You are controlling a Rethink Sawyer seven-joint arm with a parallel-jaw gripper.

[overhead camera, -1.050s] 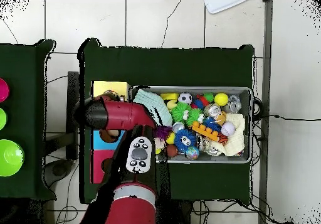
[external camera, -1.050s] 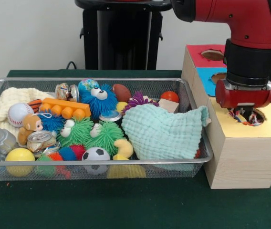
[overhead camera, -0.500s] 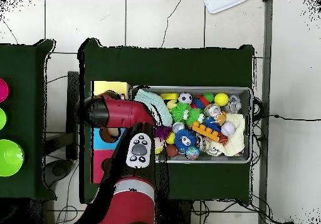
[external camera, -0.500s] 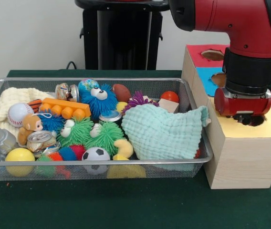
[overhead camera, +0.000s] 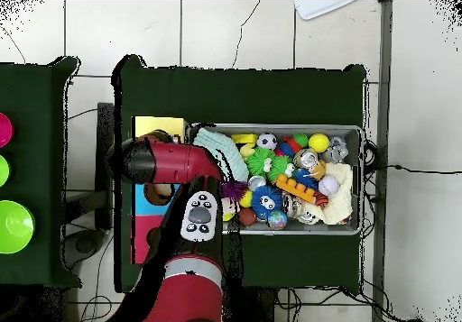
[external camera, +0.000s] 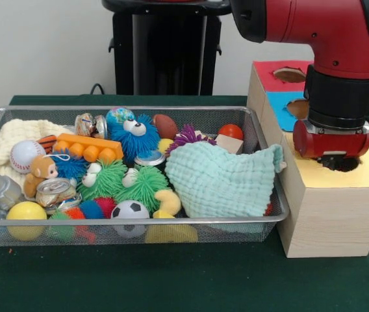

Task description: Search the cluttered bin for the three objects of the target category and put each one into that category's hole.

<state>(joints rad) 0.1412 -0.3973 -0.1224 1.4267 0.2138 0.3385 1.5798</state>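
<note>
My gripper [external camera: 337, 142] is lowered onto the round hole [external camera: 345, 164] in the yellow top of the wooden box [external camera: 330, 214]. Its lower end is sunk in the hole and hidden, and nothing held shows. In the overhead view the red arm [overhead camera: 171, 163] covers the gripper and the hole. The wire bin [external camera: 132, 224] holds fuzzy balls in blue [external camera: 134, 135], green [external camera: 147, 184] and purple [external camera: 188, 135]. It also holds a soccer ball [external camera: 130, 209], a baseball [external camera: 26, 155], a yellow ball [external camera: 26, 211] and a red ball [external camera: 231, 130].
A mint cloth [external camera: 223, 179] fills the bin's right end, beside the box. A cream cloth [external camera: 15, 136], crushed cans [external camera: 54, 190], an orange toy [external camera: 90, 146] and a small monkey [external camera: 40, 170] lie at the left. Blue [external camera: 282, 107] and red [external camera: 272, 77] box tops sit behind the yellow one.
The gripper has come down from just above the yellow top into its hole. The multicoloured stringy thing that hung under it one second ago no longer shows.
</note>
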